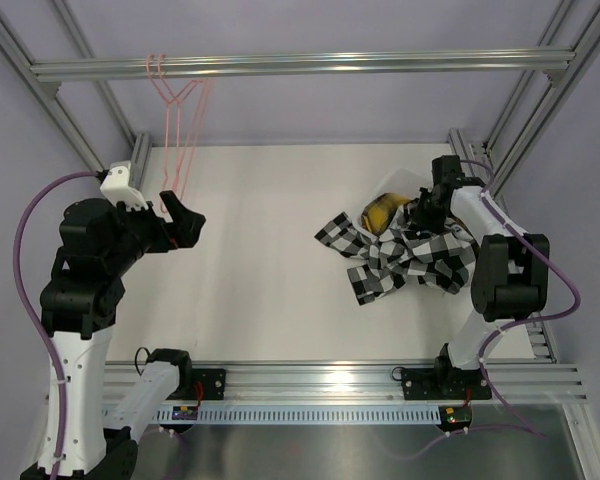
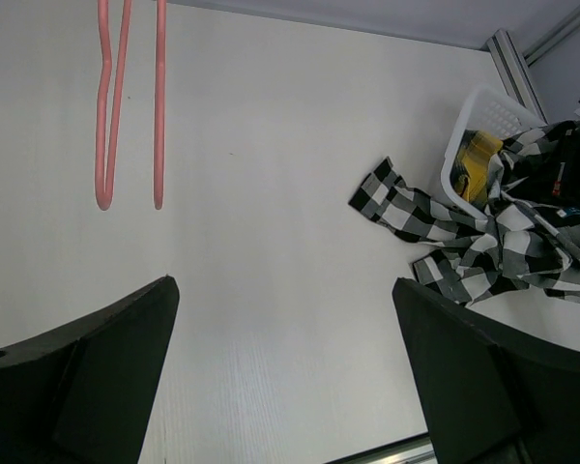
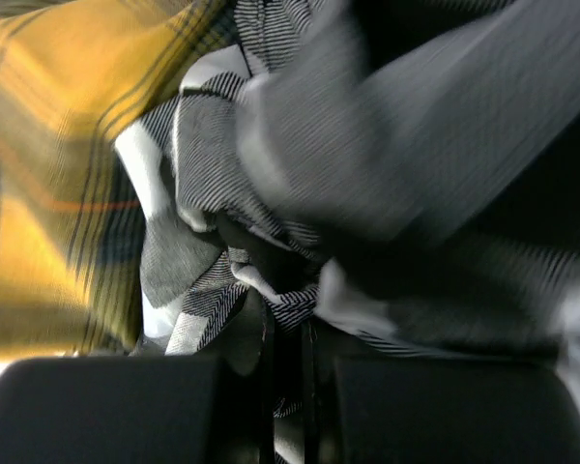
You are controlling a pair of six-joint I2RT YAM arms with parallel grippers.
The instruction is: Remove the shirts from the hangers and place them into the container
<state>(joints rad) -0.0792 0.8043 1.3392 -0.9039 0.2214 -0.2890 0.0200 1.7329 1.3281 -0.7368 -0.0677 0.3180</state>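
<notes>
Two bare pink hangers [image 1: 175, 110] hang from the rail at the back left, and their lower ends [image 2: 106, 145] show in the left wrist view. My left gripper [image 1: 183, 215] stands open and empty just below them, its jaws [image 2: 285, 285] wide apart over bare table. The white container [image 1: 395, 180] sits at the right with the yellow-and-black shirt [image 1: 380, 212] inside. The black-and-white shirt [image 1: 400, 260] drapes over its rim onto the table. My right gripper [image 1: 423, 212] is over the container, shut [image 3: 288, 338] on a fold of the black-and-white shirt [image 3: 367, 145], beside the yellow shirt [image 3: 58, 145].
A grey aluminium rail [image 1: 300, 65] crosses the back overhead, with frame posts at both sides. The front rail [image 1: 310, 375] carries both arm bases. White tabletop [image 2: 271, 193] lies between the hangers and the container [image 2: 461, 145].
</notes>
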